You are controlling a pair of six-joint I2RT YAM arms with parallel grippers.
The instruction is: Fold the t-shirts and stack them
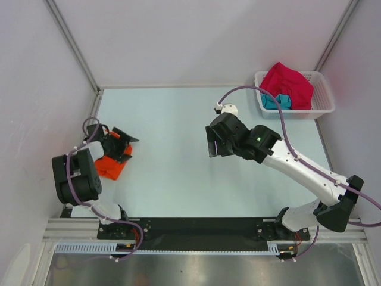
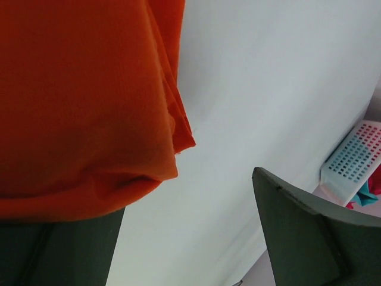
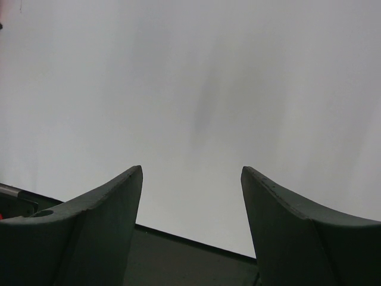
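Observation:
A folded bright orange t-shirt lies at the left side of the table. In the left wrist view it fills the upper left and drapes over the tip of my left finger. My left gripper is open right at the shirt's far edge, with bare table between its jaws. My right gripper is open and empty above the middle of the table. A crimson-pink t-shirt and a teal one lie bunched in the basket at the back right.
The white lattice basket stands in the back right corner and also shows in the left wrist view. Grey walls enclose the pale table on three sides. A black rail runs along the near edge.

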